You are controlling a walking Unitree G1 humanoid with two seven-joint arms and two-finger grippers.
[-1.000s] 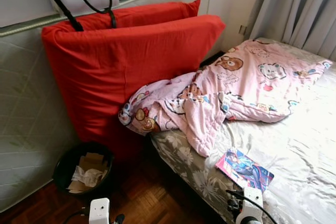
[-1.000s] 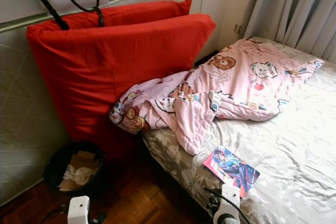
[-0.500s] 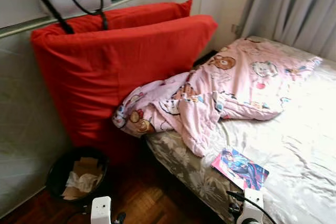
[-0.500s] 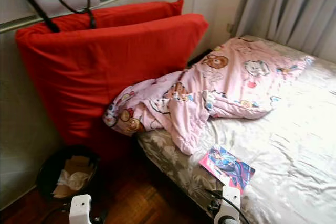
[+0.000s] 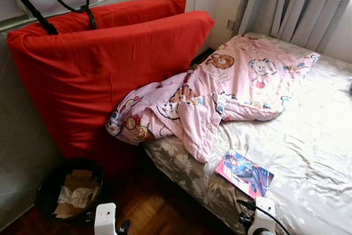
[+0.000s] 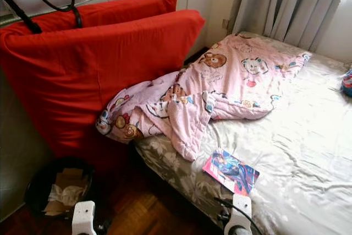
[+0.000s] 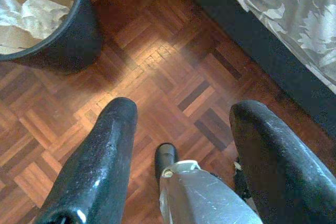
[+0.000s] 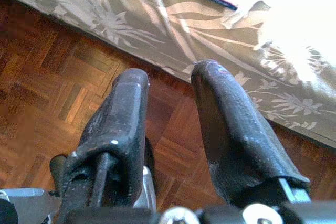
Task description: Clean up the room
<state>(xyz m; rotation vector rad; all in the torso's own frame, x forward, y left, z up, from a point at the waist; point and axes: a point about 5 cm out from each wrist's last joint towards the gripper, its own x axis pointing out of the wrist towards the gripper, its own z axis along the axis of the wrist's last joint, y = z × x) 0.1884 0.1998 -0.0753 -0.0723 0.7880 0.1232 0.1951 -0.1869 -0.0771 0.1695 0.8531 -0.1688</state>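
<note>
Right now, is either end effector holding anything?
No. The left end effector and right end effector are both open, over bare wooden floor.

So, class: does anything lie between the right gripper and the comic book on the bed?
Nothing visible does. The comic book lies flat near the edge of the bed, just beyond the right gripper, whose fingers are open above the floor by the bedside.

— What's on the bed (image 5: 308, 152)?
— A quilt (image 5: 220, 94) lies across its head end, one corner hanging over the left edge. A book (image 5: 245, 173) lies nearer, close to that edge.
— And left of the bed?
— Two cushions (image 5: 104, 70) stand against a mattress (image 5: 16, 136). A bin (image 5: 66, 191) sits on the floor (image 5: 159, 213) before them, paper (image 5: 74, 195) in it.
— Behind?
— Curtains (image 5: 291, 4).
</note>
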